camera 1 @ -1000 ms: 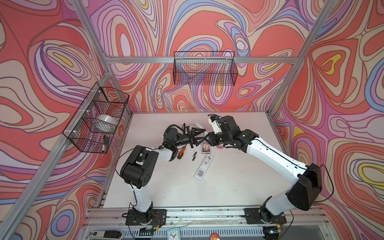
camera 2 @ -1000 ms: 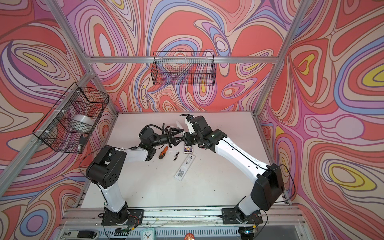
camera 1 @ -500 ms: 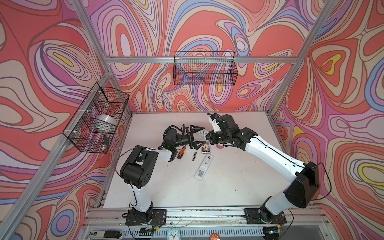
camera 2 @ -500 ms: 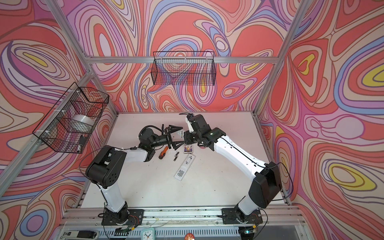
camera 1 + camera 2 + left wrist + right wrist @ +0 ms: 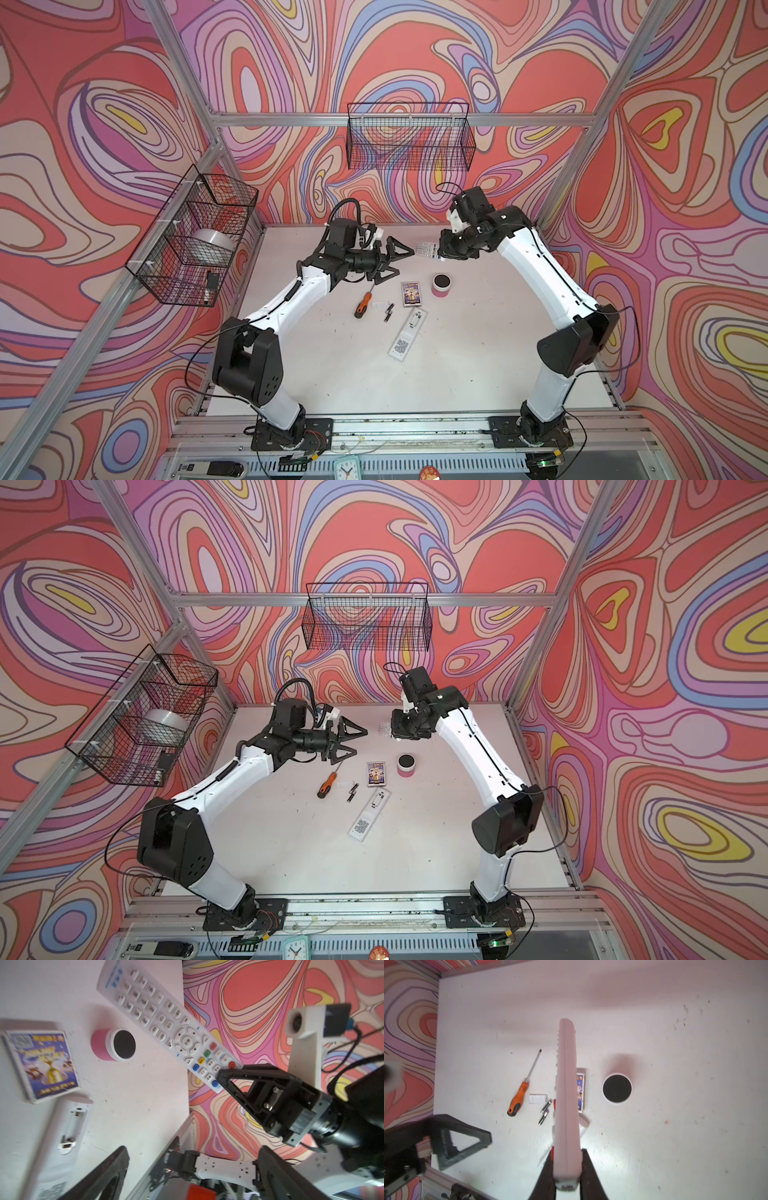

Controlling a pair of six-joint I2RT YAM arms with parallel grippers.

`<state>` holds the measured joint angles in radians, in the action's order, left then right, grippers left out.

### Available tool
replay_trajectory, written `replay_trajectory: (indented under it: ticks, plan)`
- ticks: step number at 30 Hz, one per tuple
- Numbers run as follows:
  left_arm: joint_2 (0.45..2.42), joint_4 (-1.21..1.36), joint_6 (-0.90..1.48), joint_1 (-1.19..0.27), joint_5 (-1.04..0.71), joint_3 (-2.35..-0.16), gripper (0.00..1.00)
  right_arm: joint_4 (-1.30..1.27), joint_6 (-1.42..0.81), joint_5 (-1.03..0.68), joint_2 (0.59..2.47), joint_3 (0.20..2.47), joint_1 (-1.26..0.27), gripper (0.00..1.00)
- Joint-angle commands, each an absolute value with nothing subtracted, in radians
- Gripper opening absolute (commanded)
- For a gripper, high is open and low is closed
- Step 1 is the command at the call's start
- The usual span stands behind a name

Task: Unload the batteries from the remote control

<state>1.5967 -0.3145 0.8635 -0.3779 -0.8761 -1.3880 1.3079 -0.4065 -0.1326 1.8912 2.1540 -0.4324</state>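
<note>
Right gripper (image 5: 566,1152) clamps end of long white plastic remote (image 5: 166,1016) — light, stiff, prob. slippery; left gripper (image 5: 404,262), jaws apart, should take free end.

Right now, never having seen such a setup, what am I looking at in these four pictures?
Two white robot arms stand at a table, each ending in a two-fingered gripper. Two pictures look down from overhead; the other two come from cameras on the wrists. The right gripper is shut on a white remote, held above the table. The left gripper hangs open and empty. On the table lie a second remote, back up with its battery slot open, some batteries, a screwdriver, a small white cover, a card box and a pink pot.
</note>
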Motion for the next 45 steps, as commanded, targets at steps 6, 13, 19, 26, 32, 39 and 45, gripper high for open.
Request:
replay_trajectory:
  ticks: [6, 13, 19, 26, 32, 39, 45]
  plan:
    - [1.480, -0.813, 0.061, -0.442, -0.522, -1.373, 1.00, 1.676, -0.375, -0.360, 2.056, 2.406, -0.443, 0.00]
    - [1.363, -0.592, -0.125, -0.486, -0.486, -1.190, 1.00, 1.600, -0.439, -0.515, 2.036, 2.348, -0.443, 0.00]
    - [1.228, -0.218, -0.294, -0.564, -0.385, -0.992, 1.00, 1.590, -0.427, -0.568, 2.036, 2.337, -0.442, 0.00]
    - [1.297, -0.179, -0.333, -0.570, -0.391, -1.058, 0.96, 1.520, -0.417, -0.660, 2.000, 2.267, -0.453, 0.00]
    - [1.365, -0.208, -0.364, -0.574, -0.430, -1.135, 0.89, 1.514, -0.365, -0.685, 1.973, 2.216, -0.472, 0.00]
    - [1.424, -0.297, -0.437, -0.595, -0.494, -1.211, 0.84, 1.514, -0.335, -0.714, 1.958, 2.199, -0.492, 0.00]
    - [1.434, -0.344, -0.490, -0.600, -0.491, -1.223, 0.77, 1.514, -0.321, -0.722, 1.941, 2.184, -0.503, 0.00]
